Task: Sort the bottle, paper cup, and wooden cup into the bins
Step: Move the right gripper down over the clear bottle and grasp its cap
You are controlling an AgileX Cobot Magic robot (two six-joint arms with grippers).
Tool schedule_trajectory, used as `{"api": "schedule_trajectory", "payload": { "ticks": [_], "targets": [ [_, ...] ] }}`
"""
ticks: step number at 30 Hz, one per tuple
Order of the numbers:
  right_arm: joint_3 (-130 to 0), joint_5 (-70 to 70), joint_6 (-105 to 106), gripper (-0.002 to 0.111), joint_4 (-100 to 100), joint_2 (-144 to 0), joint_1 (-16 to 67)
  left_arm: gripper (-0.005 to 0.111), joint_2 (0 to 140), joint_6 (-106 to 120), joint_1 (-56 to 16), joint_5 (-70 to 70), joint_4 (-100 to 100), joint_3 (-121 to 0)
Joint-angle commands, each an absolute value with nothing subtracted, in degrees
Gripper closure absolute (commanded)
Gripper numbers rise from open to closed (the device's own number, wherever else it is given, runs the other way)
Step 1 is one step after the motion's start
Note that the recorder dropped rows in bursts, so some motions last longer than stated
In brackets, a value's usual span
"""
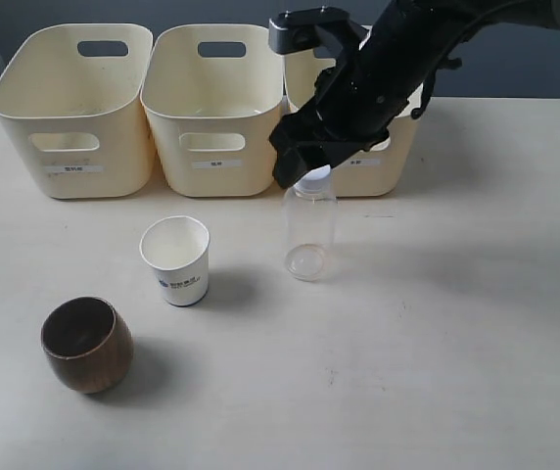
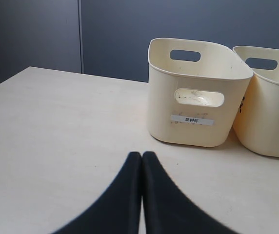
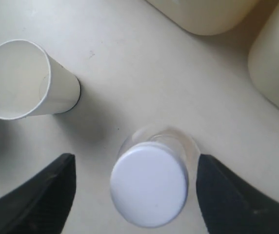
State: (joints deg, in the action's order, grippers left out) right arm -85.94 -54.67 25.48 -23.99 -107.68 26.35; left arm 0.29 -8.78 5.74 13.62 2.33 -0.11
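Pale, cream-toned table (image 1: 476,323) fills the scene, with a dark wall behind it. Along the back edge sit the three bins (image 1: 211,108) side by side, touching or nearly so, each with a small white label on its front. And look at the right arm: the right gripper (image 1: 304,174) hangs directly over the bottle (image 1: 309,230), which stands upright on the table just in front of the gap between the middle and right bins. From the right wrist camera the white cap (image 3: 149,184) sits squarely between the two dark fingers (image 3: 42,195), which are spread wide, one on each side, neither touching the bottle.

Over to the paper cup (image 1: 175,259): upright, mouth open to the ceiling, blue print facing forward, standing near the bottle on its left. Further left and closer to the front edge is the wooden cup (image 1: 86,345), upright as well, well apart from the bottle.

As for the left gripper (image 2: 142,158), it does not show in the exterior view; its own camera shows the two dark fingers pressed together with nothing between them, hovering over bare table, facing the leftmost bin.
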Motion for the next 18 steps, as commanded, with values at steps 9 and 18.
{"api": "schedule_trajectory", "payload": {
  "ticks": [9, 18],
  "targets": [
    [-86.39, -55.19, 23.29, 0.061, -19.7, -108.55, 26.46, 0.107, 0.0, -8.87, 5.52, 13.26, 2.39, 0.0],
    [-86.39, -55.88, 23.46, 0.109, -18.21, -107.77, 26.46, 0.107, 0.0, -8.87, 5.52, 13.26, 2.39, 0.0]
  ]
}}
